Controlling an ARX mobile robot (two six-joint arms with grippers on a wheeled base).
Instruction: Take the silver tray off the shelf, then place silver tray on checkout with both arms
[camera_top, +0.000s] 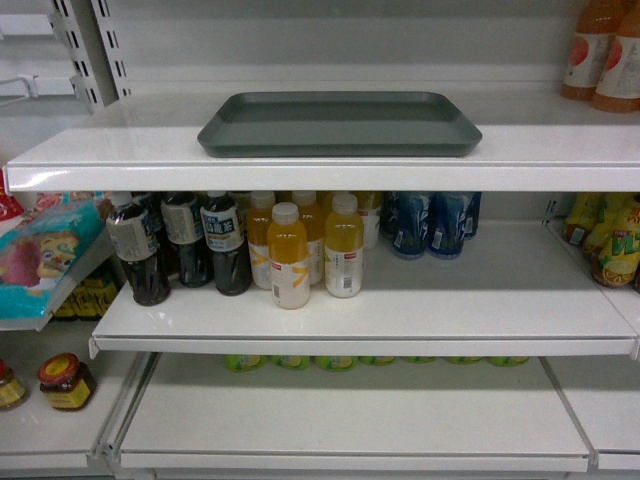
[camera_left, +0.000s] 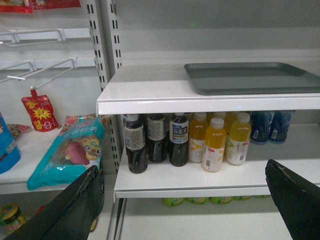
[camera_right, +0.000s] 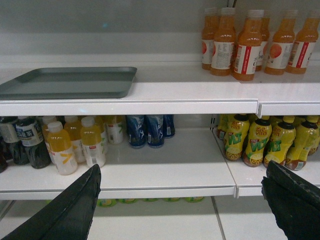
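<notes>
A rectangular silver tray (camera_top: 340, 124) of a matte dark grey-green, with rounded corners, a low raised rim and a plain flat inside, is seen lying flat on the upper shelf (camera_top: 120, 150), close to its glossy pale front lip. The shelf is a smooth white painted board, backed by a pale panel with slotted uprights at the far left. On the board below, dark tea bottles (camera_top: 185, 245) are lined up at the left, yellow juice bottles (camera_top: 315, 245) are set just beside them, and blue cans (camera_top: 432, 222) are placed further back. Orange drink bottles (camera_right: 250, 42) are stood at the far right of the upper level, well apart from the tray. Teal snack bags (camera_top: 45, 250) and small jars (camera_top: 65, 380) are kept in the left bay.

In the left wrist view, the left gripper (camera_left: 185, 200) is held low and near, below the tray, with its black fingers (camera_left: 80, 200) spread wide and nothing held. In the right wrist view, the right gripper (camera_right: 182, 202) is likewise spread wide and holds nothing, with the tray up and to its left. No gripper is seen in the head view.
</notes>
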